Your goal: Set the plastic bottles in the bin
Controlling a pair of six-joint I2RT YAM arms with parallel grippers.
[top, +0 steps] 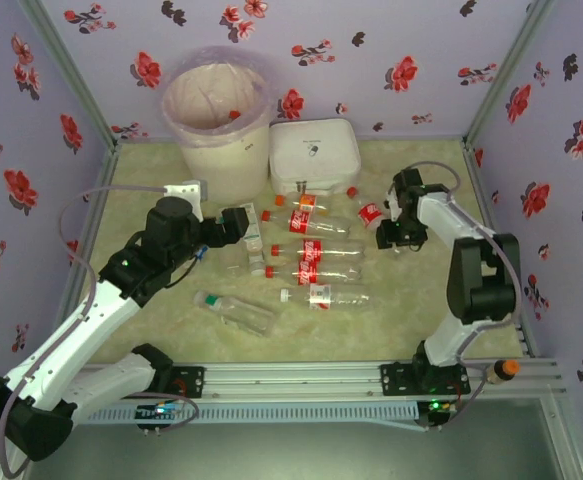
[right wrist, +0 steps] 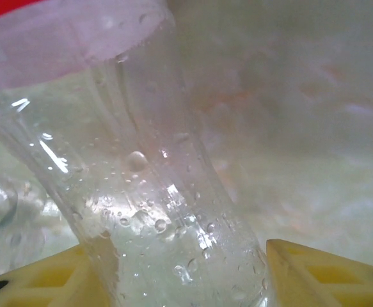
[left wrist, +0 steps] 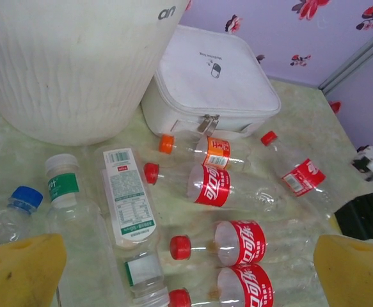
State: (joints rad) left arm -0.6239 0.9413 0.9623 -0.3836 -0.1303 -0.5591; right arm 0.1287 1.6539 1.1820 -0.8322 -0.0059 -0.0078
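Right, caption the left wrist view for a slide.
Open left gripper hovers over scattered plastic bottles beside the bin and white case.

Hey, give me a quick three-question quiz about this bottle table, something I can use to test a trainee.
1. True or false: the left tool holds a bottle.
2. What sits beside the bin, to its right in the top view? A) white case B) blue crate C) metal tray
3. What lies between the fingers of the right tool?
Key: 1 false, it is open and empty; 2 A; 3 a clear bottle.
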